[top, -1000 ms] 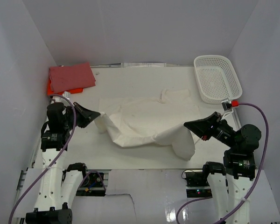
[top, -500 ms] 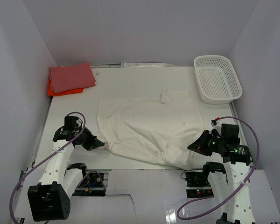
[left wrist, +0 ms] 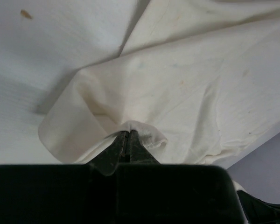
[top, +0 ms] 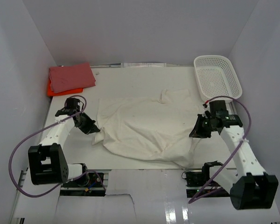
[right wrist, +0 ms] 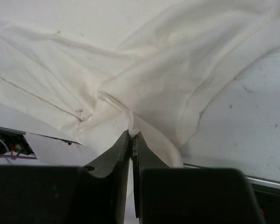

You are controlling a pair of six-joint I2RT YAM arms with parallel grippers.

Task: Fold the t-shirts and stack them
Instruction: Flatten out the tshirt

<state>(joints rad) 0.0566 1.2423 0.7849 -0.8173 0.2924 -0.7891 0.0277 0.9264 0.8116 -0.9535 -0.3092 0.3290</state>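
We see a cream shirt (top: 147,128) spread out in the middle. It is not folded. It is wrinkly, and its near edge is bunched up and lumpy. Far off in the left corner, a pink shirt (top: 71,77) lies folded flat on a folded orange shirt (top: 60,92), which peeks out underneath.

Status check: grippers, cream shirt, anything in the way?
Left gripper shut on cream t-shirt, left edge; right gripper shut on right edge. Shirt spread out, rumpled, not yet folded. Nothing blocking it.
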